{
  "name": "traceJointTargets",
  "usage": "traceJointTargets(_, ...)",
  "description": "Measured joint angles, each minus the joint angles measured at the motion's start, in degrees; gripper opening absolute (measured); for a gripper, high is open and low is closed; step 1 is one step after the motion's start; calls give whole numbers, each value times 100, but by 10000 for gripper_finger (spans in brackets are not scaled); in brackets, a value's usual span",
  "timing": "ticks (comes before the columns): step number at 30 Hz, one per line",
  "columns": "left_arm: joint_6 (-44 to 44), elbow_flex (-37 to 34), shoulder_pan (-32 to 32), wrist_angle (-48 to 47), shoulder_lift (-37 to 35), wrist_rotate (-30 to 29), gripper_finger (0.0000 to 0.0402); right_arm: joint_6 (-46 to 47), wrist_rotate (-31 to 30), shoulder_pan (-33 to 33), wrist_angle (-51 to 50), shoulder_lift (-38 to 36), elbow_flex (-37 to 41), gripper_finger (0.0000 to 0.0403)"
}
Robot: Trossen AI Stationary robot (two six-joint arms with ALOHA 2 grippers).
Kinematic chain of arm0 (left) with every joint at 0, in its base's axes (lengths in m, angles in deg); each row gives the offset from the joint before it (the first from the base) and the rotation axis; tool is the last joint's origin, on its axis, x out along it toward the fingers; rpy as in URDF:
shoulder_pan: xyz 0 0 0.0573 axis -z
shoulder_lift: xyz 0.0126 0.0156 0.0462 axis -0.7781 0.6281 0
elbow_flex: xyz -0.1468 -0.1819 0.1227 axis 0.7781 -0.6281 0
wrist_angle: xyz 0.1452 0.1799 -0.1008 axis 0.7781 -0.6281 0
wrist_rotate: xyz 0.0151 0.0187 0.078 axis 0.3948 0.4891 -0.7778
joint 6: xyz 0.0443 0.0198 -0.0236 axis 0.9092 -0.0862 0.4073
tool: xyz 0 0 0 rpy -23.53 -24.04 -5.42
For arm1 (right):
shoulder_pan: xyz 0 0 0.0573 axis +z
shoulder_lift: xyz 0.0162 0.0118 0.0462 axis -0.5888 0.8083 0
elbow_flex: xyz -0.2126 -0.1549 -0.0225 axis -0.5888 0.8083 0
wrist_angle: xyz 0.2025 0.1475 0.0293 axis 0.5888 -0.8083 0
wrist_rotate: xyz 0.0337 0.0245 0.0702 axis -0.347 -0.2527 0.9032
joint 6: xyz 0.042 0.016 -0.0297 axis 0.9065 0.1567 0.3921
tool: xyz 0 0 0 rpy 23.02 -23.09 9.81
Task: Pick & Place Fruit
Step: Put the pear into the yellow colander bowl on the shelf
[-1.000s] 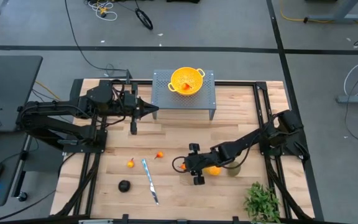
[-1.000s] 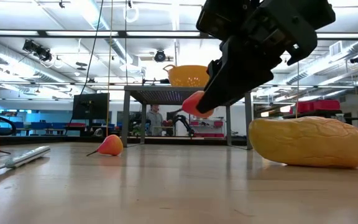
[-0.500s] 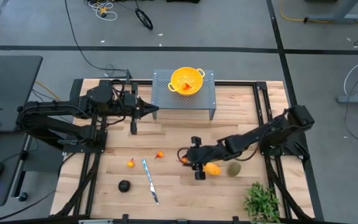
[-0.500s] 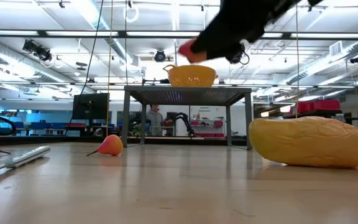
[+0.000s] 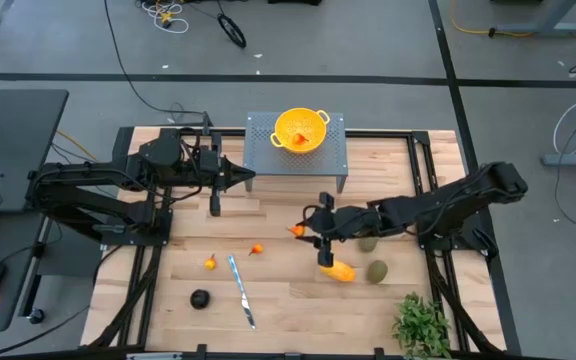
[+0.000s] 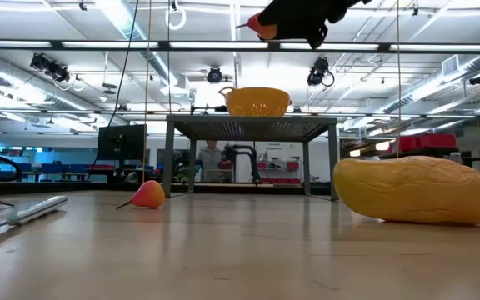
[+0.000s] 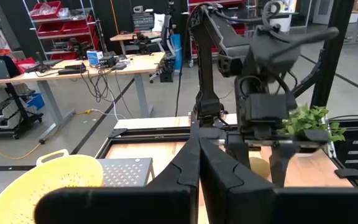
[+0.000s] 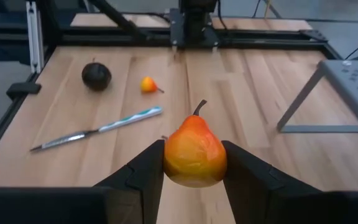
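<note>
Right wrist view: my right gripper clamps a small orange-red pear-shaped fruit above the wooden table; my left gripper rests shut.

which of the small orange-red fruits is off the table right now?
The small pear clamped in the right gripper, lifted clear of the wood. The other two loose ones lie on the table by the knife; another sits in the yellow colander.

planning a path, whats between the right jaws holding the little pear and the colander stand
Bare wood in the high view between the right gripper, clamping the pear, and the stand.
</note>
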Motion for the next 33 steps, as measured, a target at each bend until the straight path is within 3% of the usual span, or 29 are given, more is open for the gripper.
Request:
traceJointTargets(11, 4, 0, 0, 28, 0, -2, 24, -21, 15, -657, 3, -172, 0, 146)
traceJointTargets(20, 4, 0, 0, 26, 0, -3, 8, -413, 598, -1246, 122, -170, 0, 145)
traceJointTargets(27, 2, 0, -1, 28, 0, -77, 21, -428, 1033, -1642, 377, -226, 0, 145)
traceJointTargets(33, -9, 0, 0, 29, 0, -107, 13, -525, 1058, -2056, 413, -572, 0, 145)
